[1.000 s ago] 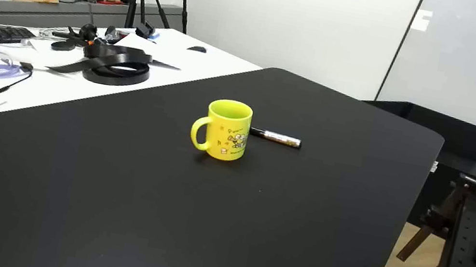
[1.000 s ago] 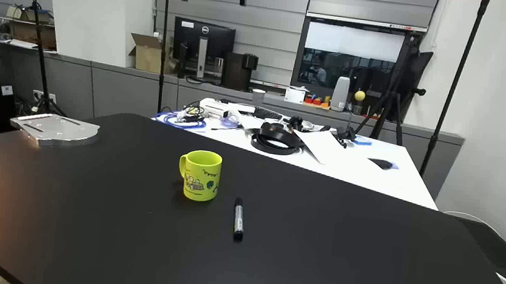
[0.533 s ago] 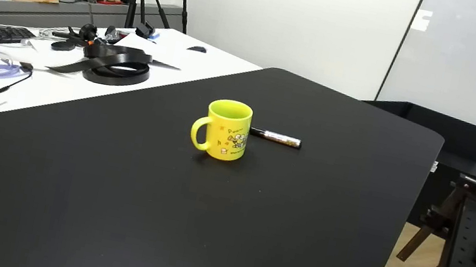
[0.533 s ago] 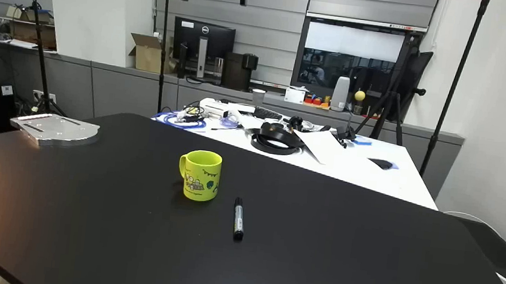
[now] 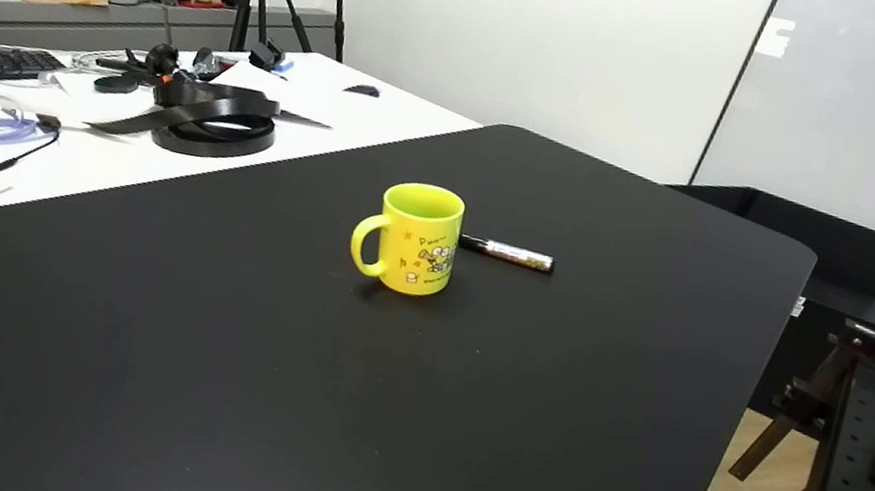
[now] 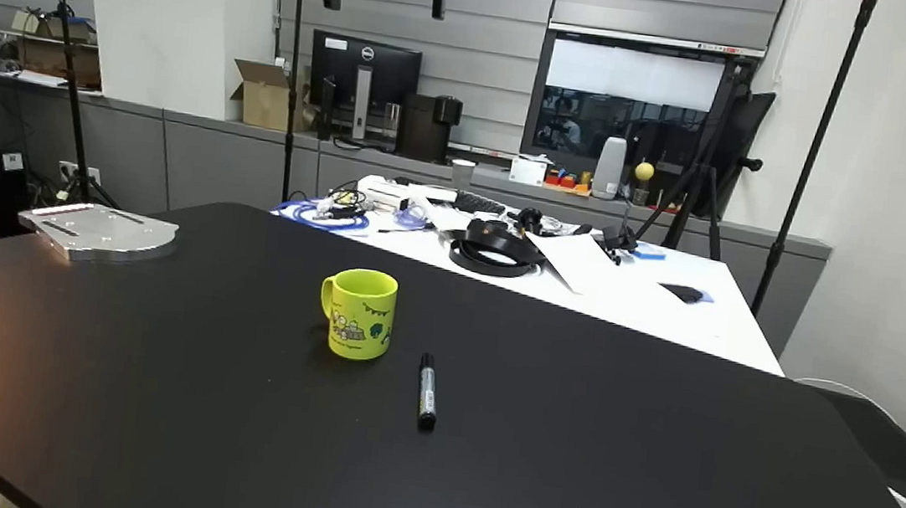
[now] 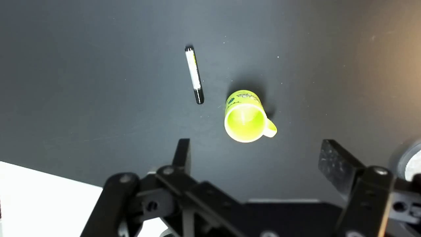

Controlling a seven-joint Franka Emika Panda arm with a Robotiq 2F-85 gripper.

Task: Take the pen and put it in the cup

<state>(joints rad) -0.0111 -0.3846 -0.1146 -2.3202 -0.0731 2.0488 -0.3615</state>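
Observation:
The yellow mug stands upright on the black table and shows in both exterior views [image 5: 416, 251] [image 6: 362, 320] and in the wrist view [image 7: 246, 123]. Its loop handle and printed drawings show. The pen, black with a white label, lies flat beside the mug, apart from it, in both exterior views [image 5: 512, 253] [image 6: 428, 390] and the wrist view [image 7: 194, 72]. In an exterior view the mug hides one pen end. My gripper [image 6: 384, 7] hangs high above the table, at the other exterior view's top edge. In the wrist view its jaws [image 7: 256, 144] are wide apart with nothing between them.
The black table [image 6: 607, 472] carries a silver metal plate [image 6: 101, 234] on its far left in an exterior view. A white table [image 6: 683, 312] adjoins it, with a roll of black strap [image 6: 495, 250] and cables. A round object [image 7: 412, 163] shows at the wrist view's right edge.
My gripper's fingers come slightly lower at the top of an exterior view, still apart. The mug and the pen have not moved.

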